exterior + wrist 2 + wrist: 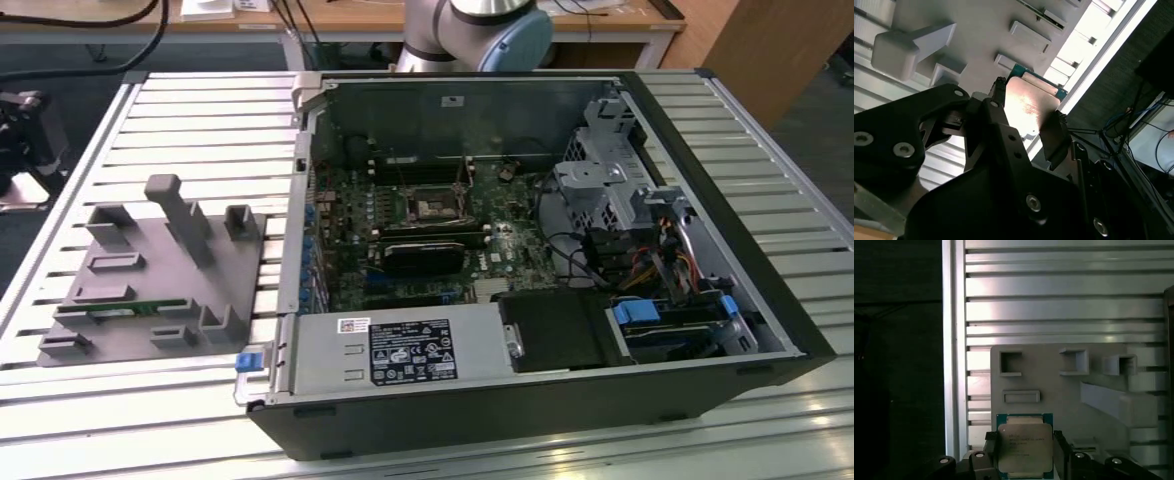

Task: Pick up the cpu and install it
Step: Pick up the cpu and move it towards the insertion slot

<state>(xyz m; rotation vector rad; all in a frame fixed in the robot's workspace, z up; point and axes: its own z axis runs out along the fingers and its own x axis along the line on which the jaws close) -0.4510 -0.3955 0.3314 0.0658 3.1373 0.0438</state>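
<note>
Tool (1025, 442) clamped on cpu (1025, 455), gripping two opposite edges; side hold leaves shiny lid and underside free. Cpu sits high over grey fixture tray (1054, 385), near tray's edge on slatted surface (1054, 305). Looks lifted clear. Raised blocks crowd tray, long bar (1119, 405) nearest. Exterior view: computer case (747, 330) lies open, socket (434, 205) looks empty, hemmed by case walls, black heatsink block (424, 258) just beside.

Robot lab; slatted bench (200, 110), open computer (534, 410)
</note>
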